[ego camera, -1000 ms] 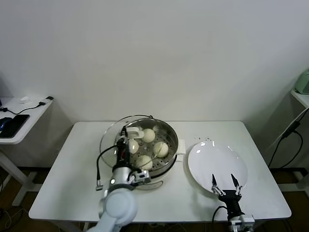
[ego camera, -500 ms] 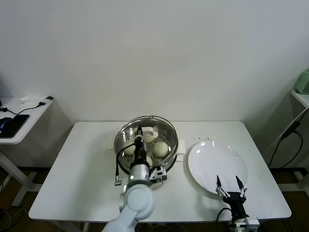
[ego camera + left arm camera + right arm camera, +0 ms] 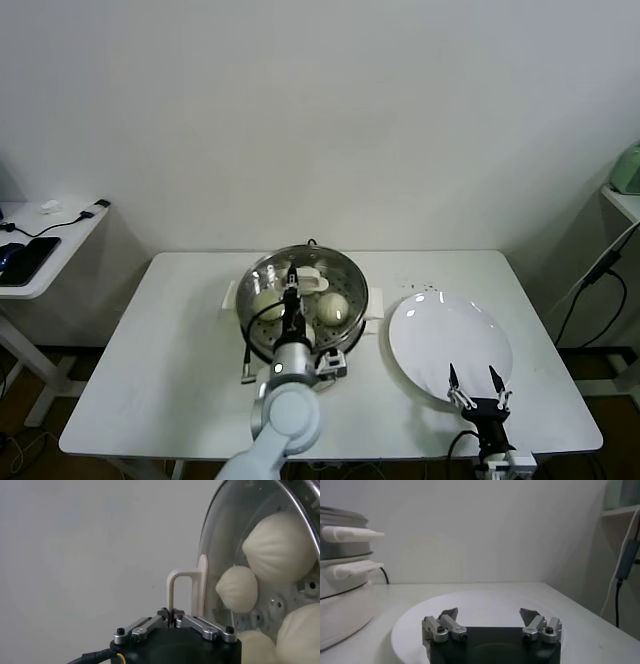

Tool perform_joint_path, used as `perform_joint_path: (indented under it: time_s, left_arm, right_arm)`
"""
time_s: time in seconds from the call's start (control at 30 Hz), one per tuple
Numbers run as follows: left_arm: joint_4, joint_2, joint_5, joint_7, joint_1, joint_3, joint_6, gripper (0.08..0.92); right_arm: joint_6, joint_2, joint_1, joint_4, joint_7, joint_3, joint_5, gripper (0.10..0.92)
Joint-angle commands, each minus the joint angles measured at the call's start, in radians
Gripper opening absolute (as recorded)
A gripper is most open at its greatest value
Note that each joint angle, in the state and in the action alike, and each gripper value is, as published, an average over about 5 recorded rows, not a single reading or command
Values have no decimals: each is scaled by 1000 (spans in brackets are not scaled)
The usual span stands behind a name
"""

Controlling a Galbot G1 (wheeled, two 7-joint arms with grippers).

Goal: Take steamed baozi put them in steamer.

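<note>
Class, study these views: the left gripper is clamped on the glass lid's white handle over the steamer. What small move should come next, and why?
Probably lower the glass lid the last bit until it seats on the steamer, then open the left gripper. It is shut on the lid's handle, the baozi already sit inside, and the plate is bare. The right gripper hangs open by the plate.

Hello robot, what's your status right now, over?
Left end effector shut on lid handle over steamer. Right end effector open by plate. Buns inside.
</note>
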Motion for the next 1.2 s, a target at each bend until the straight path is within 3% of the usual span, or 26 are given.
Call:
perform_joint_path:
  time_s: [0.03, 0.17, 0.27, 0.53, 0.77, 0.93, 1.03, 1.1, 1.2]
  left_arm:
    - [25, -2, 16, 2, 4, 1, -6, 133]
    - [15, 1, -2, -5, 6, 6, -10, 140]
    - [-8, 1, -41, -18, 7, 14, -11, 193]
    - [-176, 54, -198, -42, 54, 31, -28, 426]
    - [-316, 137, -387, -131, 184, -46, -133, 625]
    - [-376, 164, -744, -298, 275, -175, -272, 766]
    - [-403, 154, -1067, -395, 308, -337, -364, 812]
    - [-412, 150, -1290, -415, 336, -477, -447, 819]
    - [-401, 162, -1598, -378, 386, -669, -518, 822]
  right_arm:
    - [8, 2, 0, -3, -2, 0, -2, 823]
    - [10, 4, 2, -3, -2, -1, -6, 823]
    - [9, 9, 3, -4, -2, -2, -13, 822]
    - [2, 16, 6, 0, -5, -4, -25, 823]
    - [-18, 20, 14, -2, -9, -13, -33, 823]
    - [-22, 22, 23, 8, -15, -21, -16, 823]
    - [-19, 14, 21, 25, -13, -22, 8, 823]
    - [-15, 3, 17, 37, -12, -21, 21, 823]
    - [-6, -15, 10, 46, -20, -16, 34, 823]
